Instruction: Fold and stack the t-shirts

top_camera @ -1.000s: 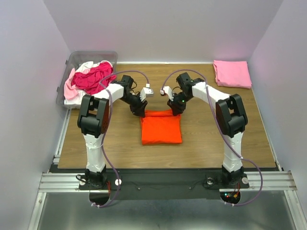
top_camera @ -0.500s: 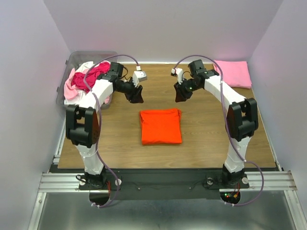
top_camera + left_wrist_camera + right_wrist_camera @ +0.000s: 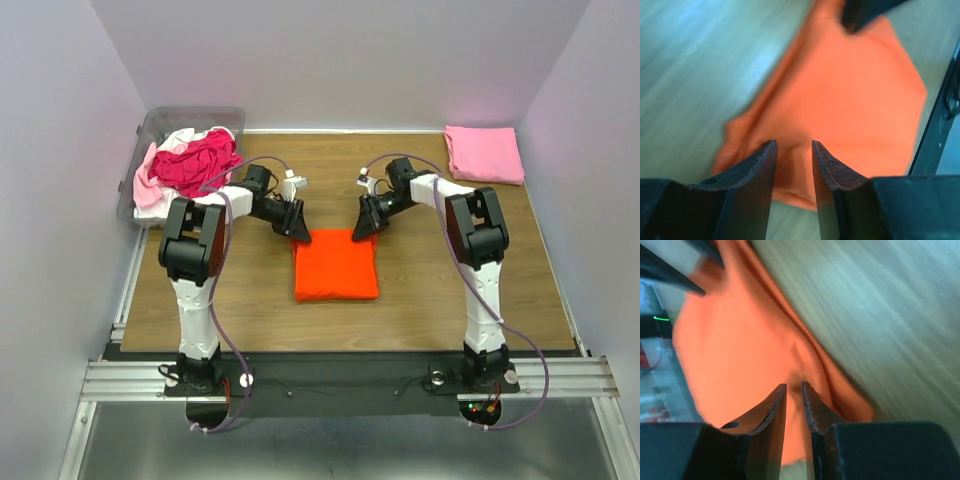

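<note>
A bright orange t-shirt [image 3: 336,264] lies folded in a rectangle at the table's middle. My left gripper [image 3: 298,226] is at its far left corner and my right gripper [image 3: 359,229] is at its far right corner. In the left wrist view the left gripper [image 3: 794,145] has a narrow gap between its jaws, over the orange cloth [image 3: 850,95]. In the right wrist view the right gripper [image 3: 793,386] shows an even narrower gap, its tips at a crease in the orange cloth [image 3: 735,350]. A light pink folded t-shirt [image 3: 484,153] lies at the back right.
A clear plastic bin [image 3: 155,128] stands at the back left corner, holding a heap of magenta [image 3: 195,162], white and pale pink shirts. The wooden table [image 3: 440,280] ends at a metal rail in front.
Half a second ago both grippers were raised and spread apart behind the orange shirt. They have come back down and inward to its far corners. The shirt has not moved.
</note>
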Controlling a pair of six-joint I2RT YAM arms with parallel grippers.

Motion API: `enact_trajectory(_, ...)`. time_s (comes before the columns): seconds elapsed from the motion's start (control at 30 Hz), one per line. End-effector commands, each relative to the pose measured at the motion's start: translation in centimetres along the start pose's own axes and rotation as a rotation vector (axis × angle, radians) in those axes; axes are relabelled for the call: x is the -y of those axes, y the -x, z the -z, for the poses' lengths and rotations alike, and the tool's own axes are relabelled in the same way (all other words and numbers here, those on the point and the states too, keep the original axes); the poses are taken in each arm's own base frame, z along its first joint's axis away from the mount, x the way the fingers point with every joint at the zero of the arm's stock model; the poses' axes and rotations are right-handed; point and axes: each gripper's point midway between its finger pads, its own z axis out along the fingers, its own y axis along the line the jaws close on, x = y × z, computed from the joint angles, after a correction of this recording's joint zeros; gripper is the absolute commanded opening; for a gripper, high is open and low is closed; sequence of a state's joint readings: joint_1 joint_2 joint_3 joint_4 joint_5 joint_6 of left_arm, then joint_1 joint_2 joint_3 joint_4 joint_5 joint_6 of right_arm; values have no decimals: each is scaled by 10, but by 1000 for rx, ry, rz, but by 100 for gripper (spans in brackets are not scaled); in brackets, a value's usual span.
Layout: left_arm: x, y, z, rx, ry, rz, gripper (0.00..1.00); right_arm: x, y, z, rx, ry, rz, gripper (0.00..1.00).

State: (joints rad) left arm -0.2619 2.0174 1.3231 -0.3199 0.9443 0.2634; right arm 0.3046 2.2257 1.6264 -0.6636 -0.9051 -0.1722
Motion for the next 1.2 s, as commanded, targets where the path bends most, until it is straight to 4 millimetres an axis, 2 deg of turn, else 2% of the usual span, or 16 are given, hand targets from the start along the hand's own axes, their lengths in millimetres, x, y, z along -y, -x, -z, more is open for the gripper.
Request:
enact_trajectory(0.0,-39,34,0,82,84,72,44,60,33,14,107,-112,-55,25)
enact_trajectory(0.07,-57,30,-6,61,85,117,41,70,51,21,138,-144,-21,25)
enact_trajectory(0.13,-63,48,7,97,82,114,41,68,66,29,164,-169,28,25)
enact_trajectory(0.2,-51,69,30,142,68,48,41,46,91,48,219,-158,90,26)
enact_trajectory(0.27,-15,83,54,175,14,-30,44,7,113,76,285,-145,157,32)
enact_trajectory(0.33,14,75,63,184,-53,-55,45,-21,110,85,300,-90,143,41)
enact_trajectory(0.4,47,78,75,215,-91,-82,47,-59,105,95,317,-19,142,43)
enact_trajectory(0.43,67,68,71,204,-135,-45,47,-61,86,84,289,5,84,43)
enact_trajectory(0.5,78,59,59,211,-164,-11,47,-82,58,68,242,60,32,42)
enact_trajectory(0.57,97,65,49,245,-209,15,47,-88,44,52,211,86,17,42)
enact_trajectory(0.67,84,56,27,250,-201,101,47,-76,28,32,163,124,-63,42)
enact_trajectory(0.8,37,42,5,240,-117,237,47,-25,6,3,102,60,-137,41)
enact_trajectory(1.0,-35,-5,-12,144,33,418,45,29,-9,4,102,-34,-212,39)
enact_trajectory(1.03,-44,-2,-7,148,59,400,45,23,0,11,121,-29,-192,39)
enact_trajectory(1.1,-35,7,4,162,32,350,45,-5,15,25,151,38,-159,40)
enact_trajectory(1.17,-2,27,26,200,-27,209,45,-34,25,39,173,90,-133,42)
